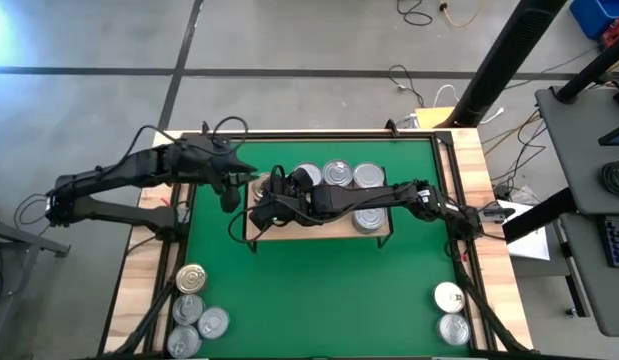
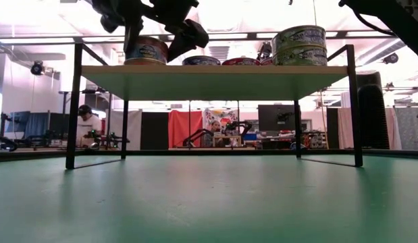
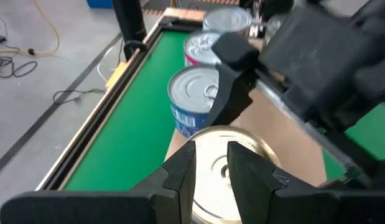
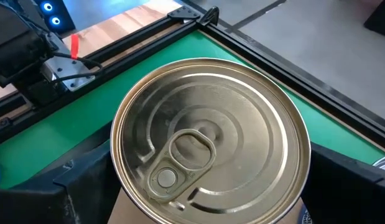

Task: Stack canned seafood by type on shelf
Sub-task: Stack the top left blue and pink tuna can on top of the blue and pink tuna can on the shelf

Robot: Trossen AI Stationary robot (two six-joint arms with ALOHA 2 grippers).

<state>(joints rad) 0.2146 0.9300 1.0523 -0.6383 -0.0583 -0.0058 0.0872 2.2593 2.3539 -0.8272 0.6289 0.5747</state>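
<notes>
Right jaws stand wide around a gold tin (image 4: 208, 140) on the shelf (image 1: 289, 228); left jaws seemingly narrow.

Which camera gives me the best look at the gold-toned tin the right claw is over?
The right wrist view: the round gold-toned metal tin fills it, pull-tab lid plain. The left wrist view shows part of its lid behind dark fingers; the low view only its side; the high view hides most of it under the arms.

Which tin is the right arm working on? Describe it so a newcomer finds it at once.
Start at the wooden shelf on the green mat. At its left end, between the fingers of the right tool, sits a gold-lidded tin; the tins in the row behind it are silver.
</notes>
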